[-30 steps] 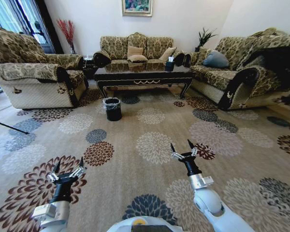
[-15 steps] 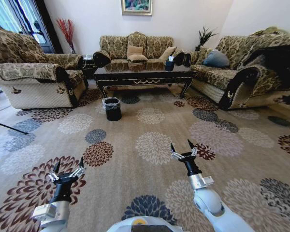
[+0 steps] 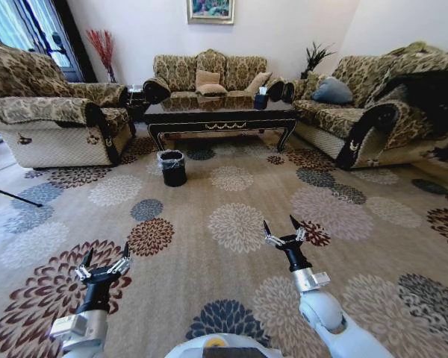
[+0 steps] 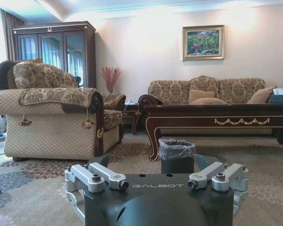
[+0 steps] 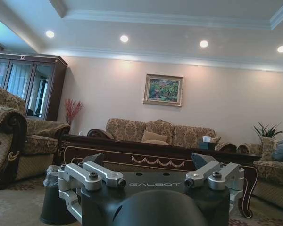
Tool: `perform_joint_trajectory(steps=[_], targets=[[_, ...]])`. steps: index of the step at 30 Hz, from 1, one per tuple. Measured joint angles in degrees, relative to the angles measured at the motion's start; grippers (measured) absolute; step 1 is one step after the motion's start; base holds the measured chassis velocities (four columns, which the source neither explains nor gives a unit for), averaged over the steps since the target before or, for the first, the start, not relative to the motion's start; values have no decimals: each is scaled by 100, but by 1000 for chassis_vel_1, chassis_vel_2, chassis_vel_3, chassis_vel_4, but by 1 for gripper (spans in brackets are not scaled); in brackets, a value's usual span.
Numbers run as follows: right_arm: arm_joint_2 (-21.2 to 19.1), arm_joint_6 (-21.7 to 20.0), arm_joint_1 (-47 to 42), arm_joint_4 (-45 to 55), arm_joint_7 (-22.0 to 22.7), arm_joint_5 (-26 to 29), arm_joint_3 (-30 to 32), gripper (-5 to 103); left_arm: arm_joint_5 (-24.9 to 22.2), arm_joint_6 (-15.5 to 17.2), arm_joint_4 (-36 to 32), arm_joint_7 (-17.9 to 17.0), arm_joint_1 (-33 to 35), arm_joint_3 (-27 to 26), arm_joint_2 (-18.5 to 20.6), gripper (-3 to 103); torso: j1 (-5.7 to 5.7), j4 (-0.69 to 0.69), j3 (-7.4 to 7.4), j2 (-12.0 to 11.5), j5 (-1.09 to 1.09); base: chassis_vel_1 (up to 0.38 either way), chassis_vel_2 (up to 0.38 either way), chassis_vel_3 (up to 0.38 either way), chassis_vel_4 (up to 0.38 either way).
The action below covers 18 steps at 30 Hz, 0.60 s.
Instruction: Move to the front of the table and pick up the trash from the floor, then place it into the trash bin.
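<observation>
**Robot stood back from the coffee table, both pincers released**

The table (image 3: 222,115) stood at the far side of the flowered carpet (image 3: 239,224), ringed by three patterned sofas. Its dark tabletop carried a small black tissue box (image 3: 262,99) near the right end, and gold scrollwork ran along the front edge. The trash bin (image 3: 173,168) sat on the carpet just in front of the table's left front leg, its crinkled plastic liner folded over the rim. From the left wrist camera the trash bin (image 4: 177,156) appeared beside that same curved leg of the table (image 4: 217,117); from the right wrist camera the trash bin (image 5: 54,195) showed to the table's (image 5: 151,157) left side, partly behind the pincer frame.

No trash on the floor could be made out with any certainty at that distance.

The left pincer (image 3: 103,262) hovered low over the carpet, well apart from the table, its two dark fingertips spread and holding nothing. The right pincer (image 3: 281,229) hung likewise over the carpet, somewhat nearer the table than the left one, its fingers also spread wide and empty.
</observation>
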Motion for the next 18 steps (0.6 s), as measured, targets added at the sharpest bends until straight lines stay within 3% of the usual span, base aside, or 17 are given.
perform_joint_trajectory(steps=[12, 18], targets=[[0, 0, -2, 0, 1, 0, 0, 100, 0, 0, 0, 3, 1, 1, 0, 100, -1, -2, -2, 1, 3, 26, -129, -31, 114], [0, 0, 0, 0, 0, 0, 0, 100, 0, 0, 0, 2, 0, 0, 0, 100, 0, 1, 1, 0, -1, 3, 36, 7, -23]])
